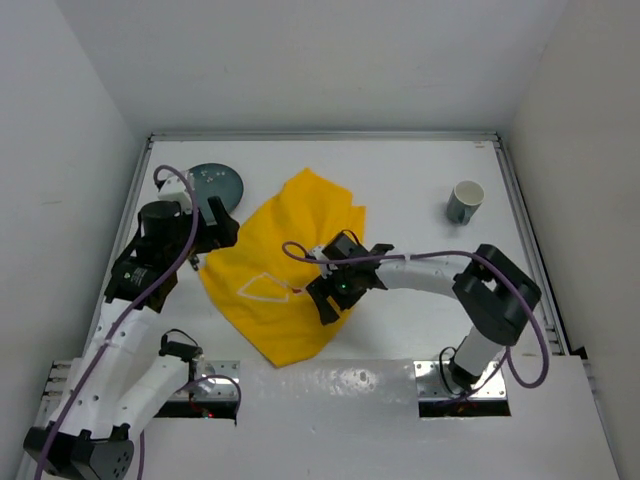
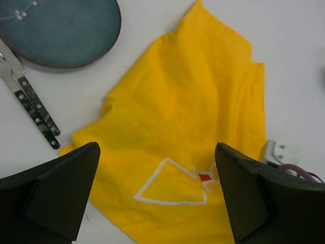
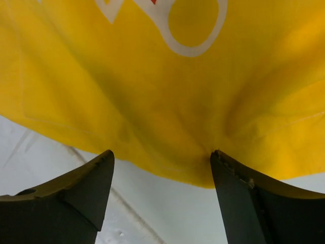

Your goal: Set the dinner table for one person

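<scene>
A crumpled yellow cloth placemat [image 1: 285, 270] with a white outline drawing lies on the white dinner table [image 1: 420, 170], left of centre. My left gripper [image 1: 215, 232] is open and empty above the cloth's left edge; in the left wrist view [image 2: 157, 147] the placemat [image 2: 193, 101] lies below the spread jaws. My right gripper [image 1: 335, 290] is open, low over the cloth's right part. In the right wrist view [image 3: 161, 155] the placemat's edge [image 3: 152, 76] lies between the jaws, with the right finger [image 3: 238, 193] at the cloth.
A dark blue-green plate [image 1: 215, 185] sits at the back left and also shows in the left wrist view [image 2: 66, 30]. Cutlery with riveted dark handles [image 2: 35, 109] lies beside it. A grey-green mug [image 1: 464, 200] stands at the back right. Metal rails and white walls surround the table.
</scene>
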`<action>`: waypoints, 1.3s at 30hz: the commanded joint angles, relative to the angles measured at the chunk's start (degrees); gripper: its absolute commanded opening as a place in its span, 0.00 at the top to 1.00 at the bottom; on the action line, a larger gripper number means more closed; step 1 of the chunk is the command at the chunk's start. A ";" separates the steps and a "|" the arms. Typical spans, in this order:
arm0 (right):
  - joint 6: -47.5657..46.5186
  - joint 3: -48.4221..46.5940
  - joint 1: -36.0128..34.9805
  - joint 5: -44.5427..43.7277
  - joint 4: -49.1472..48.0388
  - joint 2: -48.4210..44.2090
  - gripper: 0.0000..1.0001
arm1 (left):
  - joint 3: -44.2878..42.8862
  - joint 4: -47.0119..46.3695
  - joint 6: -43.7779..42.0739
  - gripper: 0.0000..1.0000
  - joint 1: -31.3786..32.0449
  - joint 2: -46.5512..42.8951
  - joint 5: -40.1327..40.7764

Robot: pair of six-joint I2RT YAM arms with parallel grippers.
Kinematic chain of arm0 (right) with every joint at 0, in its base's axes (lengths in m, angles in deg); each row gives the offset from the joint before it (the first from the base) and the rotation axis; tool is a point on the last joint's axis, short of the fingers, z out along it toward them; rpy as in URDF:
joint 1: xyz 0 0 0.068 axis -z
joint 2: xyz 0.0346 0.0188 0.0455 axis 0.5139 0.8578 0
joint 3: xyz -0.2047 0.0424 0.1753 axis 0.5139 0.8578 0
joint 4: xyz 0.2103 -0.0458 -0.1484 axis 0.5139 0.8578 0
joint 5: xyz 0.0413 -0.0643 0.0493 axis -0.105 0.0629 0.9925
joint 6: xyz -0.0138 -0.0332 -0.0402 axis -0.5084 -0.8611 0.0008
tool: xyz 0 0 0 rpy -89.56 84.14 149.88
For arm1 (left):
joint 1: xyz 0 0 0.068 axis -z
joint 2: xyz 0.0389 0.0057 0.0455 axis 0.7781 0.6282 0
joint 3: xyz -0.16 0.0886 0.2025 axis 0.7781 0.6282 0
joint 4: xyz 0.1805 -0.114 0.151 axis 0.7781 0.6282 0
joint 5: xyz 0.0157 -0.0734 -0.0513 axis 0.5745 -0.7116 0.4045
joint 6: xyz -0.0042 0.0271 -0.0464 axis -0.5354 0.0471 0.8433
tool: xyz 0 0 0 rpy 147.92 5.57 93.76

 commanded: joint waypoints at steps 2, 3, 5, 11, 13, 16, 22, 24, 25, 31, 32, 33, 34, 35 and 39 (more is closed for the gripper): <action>3.17 -0.48 -1.59 -5.84 -2.33 -9.46 0.22 | 2.99 -0.69 1.87 0.06 0.40 0.04 -0.51; 3.09 -0.92 -1.50 -7.43 -2.24 -11.91 0.22 | 3.69 -1.12 2.74 0.06 0.31 0.22 -0.51; 1.34 -4.07 -1.41 -13.72 -1.02 -13.16 0.22 | 5.89 -1.57 3.80 0.06 0.31 0.92 -0.51; -6.49 -14.98 6.13 -20.19 3.04 -6.41 0.23 | 12.13 -5.08 8.64 0.06 0.40 3.03 1.07; -5.27 -17.96 12.37 -17.38 1.99 -1.86 0.24 | 13.71 -5.70 9.78 0.06 0.31 3.73 1.94; -4.65 -22.80 17.74 -16.59 1.54 5.01 0.25 | 15.29 -7.01 10.84 0.06 0.31 4.26 2.91; -4.30 -30.36 21.88 -16.05 1.10 16.87 0.24 | 16.44 -8.51 11.89 0.06 0.31 5.67 3.53; -4.29 -31.24 23.02 -16.14 0.22 18.82 0.25 | 16.18 -8.95 11.81 0.06 0.22 5.41 3.27; -4.30 -31.51 23.28 -15.80 0.05 19.70 0.24 | 16.09 -9.12 11.63 0.06 0.22 5.23 3.18; -6.23 -32.39 24.43 -15.79 -0.22 24.36 0.23 | 14.95 -9.04 10.84 0.06 0.22 5.32 3.27; -6.23 -32.04 24.52 -15.79 -0.48 24.98 0.23 | 14.69 -9.04 10.84 0.06 0.22 5.32 3.09; -6.23 -31.86 24.69 -15.79 -0.48 25.24 0.23 | 14.68 -8.95 10.75 0.06 0.22 5.32 3.00; -6.23 -31.86 24.78 -14.14 -0.39 25.68 0.24 | 14.68 -9.04 10.58 0.06 0.22 5.32 3.00; -6.23 -31.86 24.87 -13.95 0.13 26.38 0.25 | 14.68 -9.04 10.49 0.06 0.22 5.32 2.92; -5.09 -30.63 24.96 -13.86 0.48 27.18 0.64 | 14.77 -9.30 10.14 0.06 0.31 5.49 2.74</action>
